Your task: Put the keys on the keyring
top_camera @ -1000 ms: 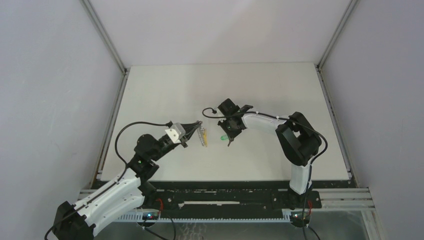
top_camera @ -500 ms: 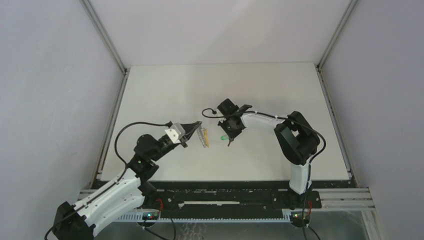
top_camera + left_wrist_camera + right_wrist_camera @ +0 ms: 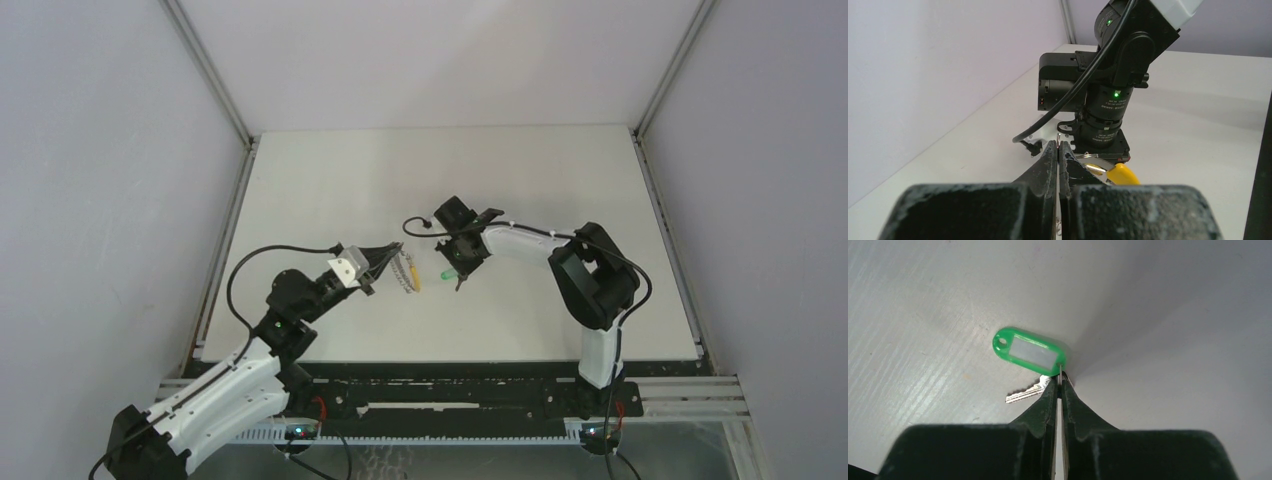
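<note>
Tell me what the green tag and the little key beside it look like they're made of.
Green tag: plastic, it seems, smooth and slightly glossy, with a pale matte label insert, perhaps paper. Key: bright silvery metal, judging by its shiny, toothed blade.

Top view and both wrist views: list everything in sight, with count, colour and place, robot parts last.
keyring: one, grey metal, held at the left gripper's tips, left of table centre.
yellow key: one, yellow head, at the keyring's near end.
green key: one, green tag, silver blade, at the right gripper's tips.
table: one, white, beneath everything.
walls: three, pale grey, left, back, right.
left gripper: one, black, shut on the keyring.
right gripper: one, black, shut on the green key's end.
</note>
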Action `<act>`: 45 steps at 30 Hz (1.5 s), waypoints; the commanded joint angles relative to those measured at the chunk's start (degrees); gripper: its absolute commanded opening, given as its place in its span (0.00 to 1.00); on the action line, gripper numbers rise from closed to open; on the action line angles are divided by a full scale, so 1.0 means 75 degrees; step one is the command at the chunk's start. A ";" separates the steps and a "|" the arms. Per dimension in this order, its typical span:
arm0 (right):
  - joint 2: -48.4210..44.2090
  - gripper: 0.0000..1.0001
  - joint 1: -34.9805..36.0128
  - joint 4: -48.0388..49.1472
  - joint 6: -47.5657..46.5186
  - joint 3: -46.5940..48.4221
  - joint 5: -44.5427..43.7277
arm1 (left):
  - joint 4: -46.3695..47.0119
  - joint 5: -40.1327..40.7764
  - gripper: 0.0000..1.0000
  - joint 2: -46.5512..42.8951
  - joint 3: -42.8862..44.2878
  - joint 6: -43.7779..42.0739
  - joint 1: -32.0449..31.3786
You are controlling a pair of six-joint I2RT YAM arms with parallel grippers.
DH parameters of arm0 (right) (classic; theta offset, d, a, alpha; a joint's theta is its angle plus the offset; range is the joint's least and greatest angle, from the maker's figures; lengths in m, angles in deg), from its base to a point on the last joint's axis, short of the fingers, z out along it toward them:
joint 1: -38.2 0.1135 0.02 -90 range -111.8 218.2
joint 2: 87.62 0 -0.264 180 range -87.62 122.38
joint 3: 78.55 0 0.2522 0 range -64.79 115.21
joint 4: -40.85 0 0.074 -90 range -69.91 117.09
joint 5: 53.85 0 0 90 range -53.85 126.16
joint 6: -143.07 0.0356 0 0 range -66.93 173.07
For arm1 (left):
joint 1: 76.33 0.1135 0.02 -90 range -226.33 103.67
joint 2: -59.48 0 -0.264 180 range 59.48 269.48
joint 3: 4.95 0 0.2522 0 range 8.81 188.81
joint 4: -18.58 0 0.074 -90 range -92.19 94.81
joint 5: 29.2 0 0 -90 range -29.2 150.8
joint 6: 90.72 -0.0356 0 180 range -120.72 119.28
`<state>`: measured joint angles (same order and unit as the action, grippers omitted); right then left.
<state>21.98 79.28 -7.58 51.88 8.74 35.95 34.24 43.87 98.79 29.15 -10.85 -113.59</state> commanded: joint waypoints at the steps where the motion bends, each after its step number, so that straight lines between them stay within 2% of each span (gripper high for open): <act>1: -0.0899 0.00 0.0066 0.0366 -0.0520 -0.0156 -0.0159 | 0.0412 -0.0119 0.00 -0.0164 -0.0204 -0.0071 -0.0013; 6: -0.2233 0.00 0.0044 0.0897 -0.1274 -0.0879 -0.0125 | 0.0379 -0.0183 0.00 -0.0408 -0.0178 -0.0043 -0.0013; 12: -0.4690 0.00 -0.0099 0.2380 -0.2179 -0.2509 0.0950 | 0.0089 -0.0434 0.00 -0.0561 0.0173 -0.0110 -0.0013; 16: -0.6208 0.00 -0.0372 0.3673 -0.2519 -0.3483 0.2292 | -0.0182 -0.0832 0.00 -0.0389 0.0580 -0.0299 -0.0013; 20: -0.7473 0.00 -0.0664 0.5209 -0.2307 -0.4455 0.3741 | -0.0385 -0.1401 0.00 -0.0129 0.1005 -0.0560 -0.0013; 24: -0.7771 0.00 -0.0848 0.5500 -0.1951 -0.4580 0.4433 | -0.1094 -0.1851 0.00 0.0266 0.1654 -0.1054 -0.0034; 27: -0.7877 0.00 -0.0959 0.5345 -0.1751 -0.4553 0.4797 | -0.1353 -0.1746 0.00 0.0491 0.1929 -0.1288 -0.0106; 30: -0.7873 0.00 -0.0990 0.4888 -0.1683 -0.4387 0.5130 | -0.1758 -0.1337 0.00 0.0613 0.2236 -0.1635 -0.0348; 33: -0.7809 0.00 -0.1012 0.4279 -0.1642 -0.4034 0.5441 | -0.2894 -0.0857 0.00 0.0868 0.2933 -0.2216 -0.0619; 38: -0.7852 0.00 -0.0999 0.4084 -0.1149 -0.3752 0.5670 | -0.3793 -0.0339 0.00 0.0850 0.3529 -0.2610 -0.0872; 45: -0.7570 0.00 -0.0488 0.3934 -0.0979 -0.3221 0.5461 | -0.4364 0.0292 0.00 0.0616 0.3455 -0.3525 -0.1488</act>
<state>-35.96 73.42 22.34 42.67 -19.82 77.08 4.15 42.54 105.04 52.78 -31.57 -122.59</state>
